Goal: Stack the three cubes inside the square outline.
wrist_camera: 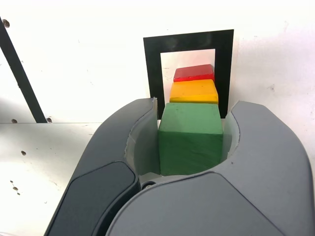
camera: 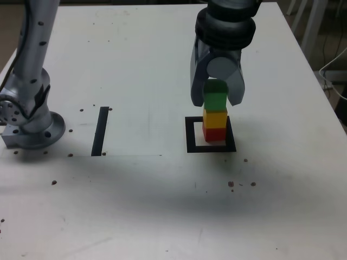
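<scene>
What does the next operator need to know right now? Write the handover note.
Gripper: jaws astride the green cube; whether they grip it, I can't tell.
Cubes: red at the bottom inside the square outline, near its right side in the exterior view; yellow on red, green at the top.
Done: the three look stacked in order.
Left: probably make sure green is seated and released, then back the gripper off without nudging the stack.

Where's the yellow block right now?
In the exterior view, the small yellow block sits in the middle of the stack, on the small red block and right under the small green block.
</scene>
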Controlling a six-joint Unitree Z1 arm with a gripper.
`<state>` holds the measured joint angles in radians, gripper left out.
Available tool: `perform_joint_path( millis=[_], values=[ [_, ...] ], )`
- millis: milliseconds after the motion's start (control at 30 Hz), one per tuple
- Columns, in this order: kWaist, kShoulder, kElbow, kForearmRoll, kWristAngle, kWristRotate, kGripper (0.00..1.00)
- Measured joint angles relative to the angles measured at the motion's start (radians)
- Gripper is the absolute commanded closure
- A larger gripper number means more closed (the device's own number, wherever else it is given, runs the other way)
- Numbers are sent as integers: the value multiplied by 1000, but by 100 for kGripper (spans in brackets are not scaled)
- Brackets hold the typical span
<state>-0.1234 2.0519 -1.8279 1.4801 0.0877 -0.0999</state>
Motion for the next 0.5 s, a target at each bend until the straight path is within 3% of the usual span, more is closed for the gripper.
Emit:
perform_joint_path(
  millis=[500],
  values=[
    [10, 1, 11, -4, -3, 0, 49]
  ],
)
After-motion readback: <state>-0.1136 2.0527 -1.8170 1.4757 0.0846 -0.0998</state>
